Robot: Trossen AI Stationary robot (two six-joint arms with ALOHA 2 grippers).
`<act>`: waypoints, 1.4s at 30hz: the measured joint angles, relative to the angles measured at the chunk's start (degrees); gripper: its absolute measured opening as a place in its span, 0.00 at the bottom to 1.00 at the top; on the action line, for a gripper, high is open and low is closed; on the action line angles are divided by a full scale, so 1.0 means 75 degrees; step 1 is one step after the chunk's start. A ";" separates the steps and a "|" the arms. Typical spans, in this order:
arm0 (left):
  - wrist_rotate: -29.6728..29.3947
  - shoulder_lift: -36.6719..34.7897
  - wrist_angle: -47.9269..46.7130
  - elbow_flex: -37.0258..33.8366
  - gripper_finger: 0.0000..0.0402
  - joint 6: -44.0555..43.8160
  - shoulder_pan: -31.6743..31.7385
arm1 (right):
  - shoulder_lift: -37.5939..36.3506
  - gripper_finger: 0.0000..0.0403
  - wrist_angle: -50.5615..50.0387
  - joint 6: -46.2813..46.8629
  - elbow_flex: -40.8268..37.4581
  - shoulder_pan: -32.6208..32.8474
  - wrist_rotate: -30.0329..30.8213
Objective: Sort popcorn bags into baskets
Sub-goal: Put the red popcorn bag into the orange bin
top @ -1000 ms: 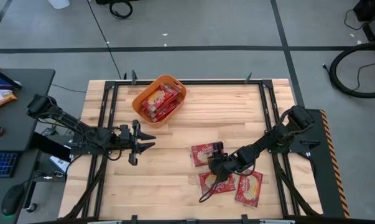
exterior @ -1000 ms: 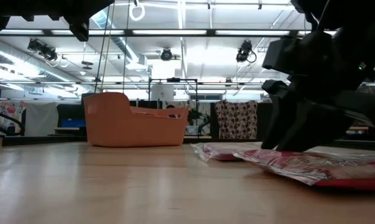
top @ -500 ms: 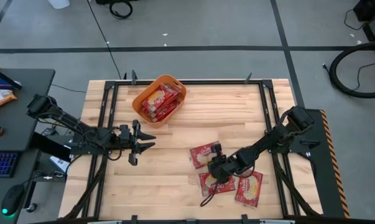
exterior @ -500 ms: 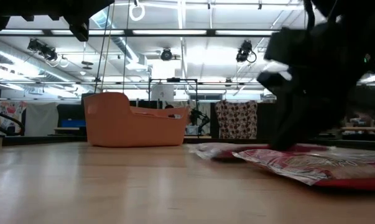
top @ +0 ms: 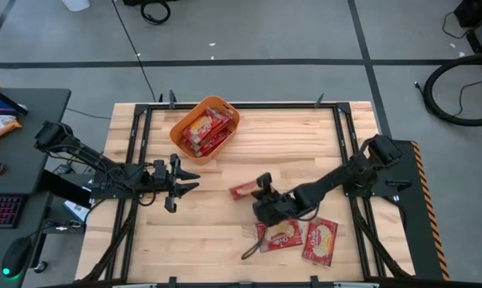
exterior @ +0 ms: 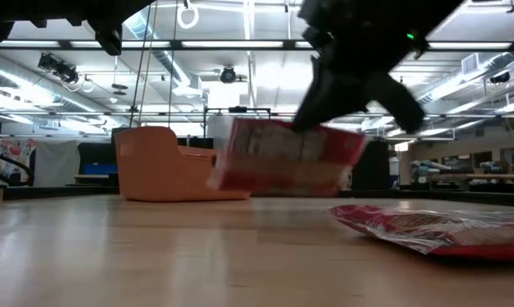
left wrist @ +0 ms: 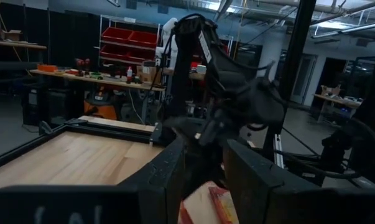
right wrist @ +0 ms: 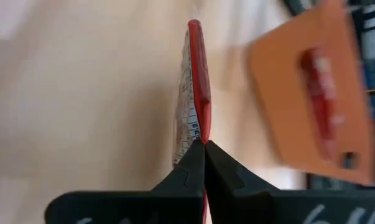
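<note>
The bag (top: pixel 244 190) hangs edge-on from my right pincer (top: pixel 262 198), clear of the bench (top: pixel 304 144); in the right wrist view its red edge (right wrist: pixel 198 81) runs straight out from between my fingers (right wrist: pixel 188 171), which are pressed fully together on the middle of its upper edge. So the pick is done and I judge this to be the carry.

The basket (top: pixel 205 128) lies ahead of the pincer and well apart from it, on the far side of the bench, with several bags (top: pixel 203 130) already inside. Two more bags stay flat on the bench just behind and beside my pincer, one (top: pixel 280 235) nearly under my wrist and one (top: pixel 321 241) farther out.

Next I should swing the bag across until it is over the basket's rim, then part my fingers. The bag is thin and held by one edge only, so I expect it to flap; a slow, level move seems wise.

My left pincer (top: pixel 179 182) waits beside the basket, fingers spread and holding nothing.
</note>
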 joint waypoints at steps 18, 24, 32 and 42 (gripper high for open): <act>0.0084 -0.0005 0.0666 0.0003 0.29 0.0640 -0.0031 | -0.0012 0.01 0.1807 -0.3422 0.1369 -0.2201 0.1422; 0.0294 -0.0002 0.0597 0.0003 0.29 0.0661 -0.0206 | -0.0012 0.01 0.3082 -0.4928 0.1372 -0.3107 -0.0349; 0.0294 -0.0002 0.0388 0.0003 0.29 0.0668 -0.0321 | -0.0003 0.01 0.3706 -0.5385 0.1372 -0.4469 -0.3356; 0.0111 -0.0002 0.0556 0.0003 0.29 0.0802 -0.0206 | 0.0363 0.01 0.5284 -0.5989 0.1387 -0.5083 -0.4696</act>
